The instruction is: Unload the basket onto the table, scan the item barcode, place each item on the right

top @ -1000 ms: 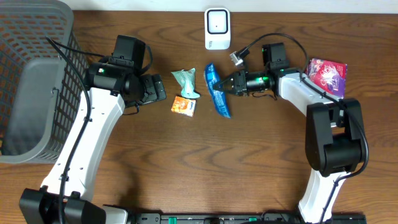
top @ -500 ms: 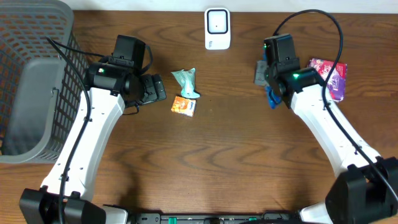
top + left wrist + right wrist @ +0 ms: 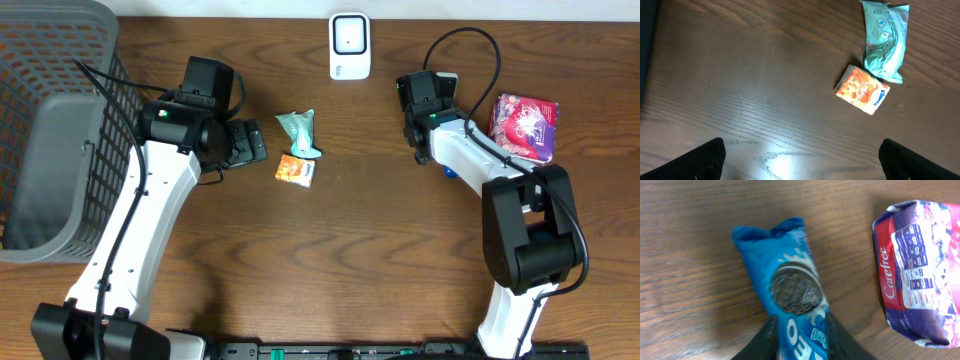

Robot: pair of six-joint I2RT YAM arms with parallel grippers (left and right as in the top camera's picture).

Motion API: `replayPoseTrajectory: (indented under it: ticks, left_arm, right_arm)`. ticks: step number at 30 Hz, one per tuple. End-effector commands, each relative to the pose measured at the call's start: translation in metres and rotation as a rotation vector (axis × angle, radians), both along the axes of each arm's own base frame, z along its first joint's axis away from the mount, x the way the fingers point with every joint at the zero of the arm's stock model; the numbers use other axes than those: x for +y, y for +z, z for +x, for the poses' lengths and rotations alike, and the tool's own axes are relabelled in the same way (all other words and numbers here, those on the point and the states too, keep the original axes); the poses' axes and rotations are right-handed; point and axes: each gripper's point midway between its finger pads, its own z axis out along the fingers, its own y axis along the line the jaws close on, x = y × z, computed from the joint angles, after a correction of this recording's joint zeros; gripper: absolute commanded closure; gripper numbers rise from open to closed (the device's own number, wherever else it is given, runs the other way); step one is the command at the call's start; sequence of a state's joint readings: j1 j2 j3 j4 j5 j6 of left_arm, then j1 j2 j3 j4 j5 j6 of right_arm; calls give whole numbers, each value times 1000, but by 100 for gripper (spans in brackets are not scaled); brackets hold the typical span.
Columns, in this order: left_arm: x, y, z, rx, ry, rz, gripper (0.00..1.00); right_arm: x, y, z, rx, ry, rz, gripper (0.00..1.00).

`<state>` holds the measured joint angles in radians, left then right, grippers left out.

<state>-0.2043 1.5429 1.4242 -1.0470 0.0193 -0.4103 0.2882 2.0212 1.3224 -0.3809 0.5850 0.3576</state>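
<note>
The blue Oreo packet (image 3: 788, 278) lies flat on the wood beside a purple Carefree pack (image 3: 920, 270). My right gripper (image 3: 802, 341) is open, its two dark fingers close along both edges of the packet's near end. From overhead only a blue tip (image 3: 451, 173) shows under the right arm. The white barcode scanner (image 3: 349, 45) stands at the table's back edge. My left gripper (image 3: 800, 165) is wide open over bare wood, short of an orange packet (image 3: 861, 90) and a teal packet (image 3: 884, 40).
A grey mesh basket (image 3: 50, 130) fills the far left. The orange packet (image 3: 296, 169) and the teal packet (image 3: 299, 132) lie mid-table, between the arms. The purple pack (image 3: 524, 125) sits at the right.
The right arm carried the blue packet from in front of the scanner over to the right, down beside the purple pack, and its jaws have parted. The left arm has not moved.
</note>
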Motion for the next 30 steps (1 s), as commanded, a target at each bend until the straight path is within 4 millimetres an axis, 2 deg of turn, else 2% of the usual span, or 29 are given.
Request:
replayPoseTrajectory:
  ticks: [1, 2, 3, 4, 6, 8, 9, 11, 13, 14, 16, 20, 23, 30]
  left_arm:
    - [3, -3, -1, 8, -9, 19, 2]
    - [3, -3, -1, 8, -9, 19, 2]
    - [3, -3, -1, 8, -9, 19, 2]
    - [3, -2, -1, 7, -9, 19, 2]
    - [3, -3, -1, 8, -9, 19, 2]
    - [3, -3, -1, 8, -9, 19, 2]
    - [3, -3, -1, 8, -9, 19, 2]
    - [3, -3, -1, 8, -9, 19, 2]
    - [3, -3, -1, 8, -9, 19, 2]
    - [3, -3, -1, 8, -9, 19, 2]
    - [3, -3, -1, 8, -9, 19, 2]
    - [3, -3, -1, 8, -9, 19, 2]
    - [3, -3, -1, 8, -9, 19, 2]
    - [3, -3, -1, 8, -9, 19, 2]
  right_arm:
    - [-20, 17, 3, -41, -58, -42, 37]
    - [-21, 21, 2, -42, -57, -42, 31]
    - [-21, 24, 1, -42, -58, -42, 28]
    - [-16, 30, -1, -38, -40, -15, 19]
    - [1, 35, 0, -24, 40, 70, 14]
    - [37, 41, -1, 1, 198, 233, 14]
    - [63, 45, -3, 13, 287, 354, 13]
    - [112, 51, -13, 45, 453, 597, 9]
    - [152, 62, -26, 74, 598, 795, 6]
    - [165, 68, -31, 82, 650, 856, 5]
    - [177, 69, -37, 93, 687, 882, 1]
    - [211, 50, -54, 158, 740, 862, 1]
    - [226, 38, -62, 189, 756, 859, 2]
    - [262, -5, -50, 176, 688, 925, 6]
